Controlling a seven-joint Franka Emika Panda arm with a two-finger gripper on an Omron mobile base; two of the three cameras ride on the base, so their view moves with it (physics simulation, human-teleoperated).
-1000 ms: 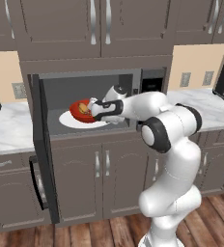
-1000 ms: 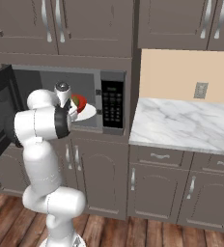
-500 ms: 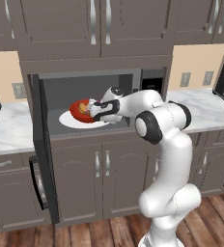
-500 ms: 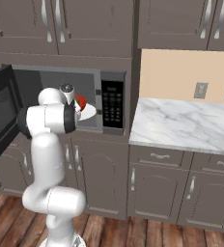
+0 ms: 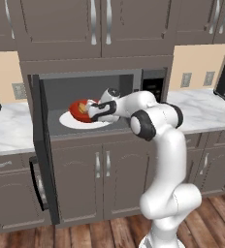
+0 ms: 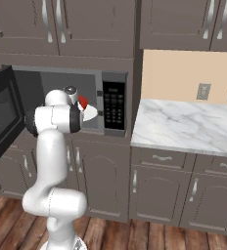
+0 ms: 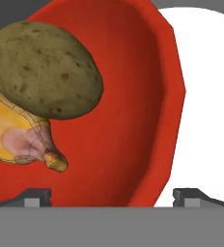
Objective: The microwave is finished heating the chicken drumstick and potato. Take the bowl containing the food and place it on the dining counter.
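— Kitchen scene, what's the picture? 
— Robot arm reaches into the open microwave (image 5: 100, 82), whose door (image 5: 40, 155) swings out to the left. The gripper (image 5: 91, 112) is at the near rim of the red bowl (image 5: 78, 107), which sits on the white turntable (image 5: 73, 121) inside the cavity.

— And the fingers? 
— Spread apart. From the hand camera, one tip (image 7: 36, 197) is over the bowl's inside and the other (image 7: 191, 197) is over the turntable, with the bowl (image 7: 147, 96) rim running between them. Whether either tip touches the rim, I cannot tell.

— Where's the food? 
— In the bowl. The potato (image 7: 44, 70) rests against the chicken drumstick (image 7: 20, 135), which lies beneath it in that view, its narrow end pointing toward the bowl's middle.

— Anything from the other side? 
— From the right base camera, the arm's upper link hides most of the cavity; a sliver of the bowl (image 6: 83, 102) and turntable (image 6: 90, 113) shows beside the keypad (image 6: 114, 101). A marble countertop (image 6: 184, 122) runs off to the right of the microwave, above grey-brown cabinets (image 6: 159, 183).
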